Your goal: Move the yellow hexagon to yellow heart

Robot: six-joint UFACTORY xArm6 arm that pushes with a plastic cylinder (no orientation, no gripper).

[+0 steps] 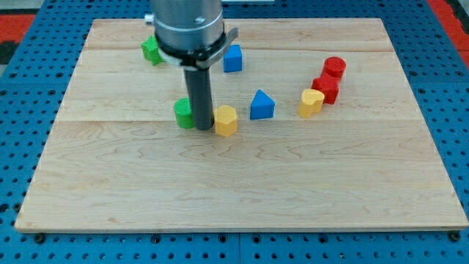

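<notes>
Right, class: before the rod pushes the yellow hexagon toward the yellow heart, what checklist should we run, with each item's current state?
1. My tip sits at the yellow hexagon block's left side: ok.
2. Tip actually touching the hexagon: cannot tell.
3. Straight path to the yellow heart block clear: not ok, the blue triangular block sits between.
4. Green cylinder block beside the rod, away from the push direction: ok.
5. Red blocks crowd the heart's far side: not ok.

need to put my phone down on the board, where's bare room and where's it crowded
Bare: the whole board below the yellow hexagon, and the view's top right above the red blocks. Crowded: the middle band from the green cylinder and my tip to the yellow heart.
</notes>
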